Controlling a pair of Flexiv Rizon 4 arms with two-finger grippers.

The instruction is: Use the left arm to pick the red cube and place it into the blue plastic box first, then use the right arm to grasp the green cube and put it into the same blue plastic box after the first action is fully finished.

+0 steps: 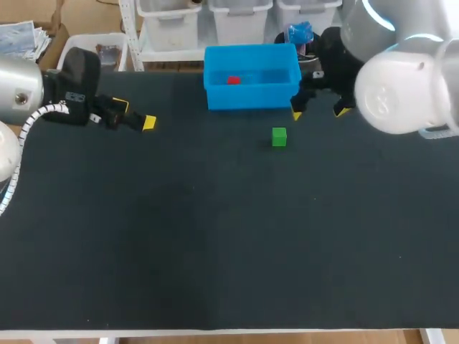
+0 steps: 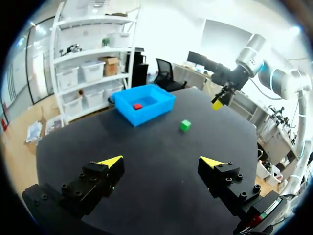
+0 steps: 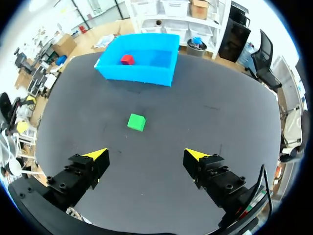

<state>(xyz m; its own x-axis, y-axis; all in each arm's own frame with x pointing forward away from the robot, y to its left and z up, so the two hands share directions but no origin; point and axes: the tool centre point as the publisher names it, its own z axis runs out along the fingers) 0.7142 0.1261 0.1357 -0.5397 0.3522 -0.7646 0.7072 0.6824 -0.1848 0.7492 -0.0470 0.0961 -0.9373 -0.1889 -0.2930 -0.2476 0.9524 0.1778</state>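
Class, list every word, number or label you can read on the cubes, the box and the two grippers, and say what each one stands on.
No text can be read.
The red cube, green cube and blue box are plain.
The left gripper and right gripper show no legible marks.

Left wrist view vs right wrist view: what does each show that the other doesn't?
Left wrist only: the open left gripper, and the right gripper seen from outside, off beyond the small green cube. Right wrist only: the right gripper's own open fingers up close, with the green cube ahead of them. Both: the blue plastic box with the small red cube inside it, and the green cube outside the box on the black table.
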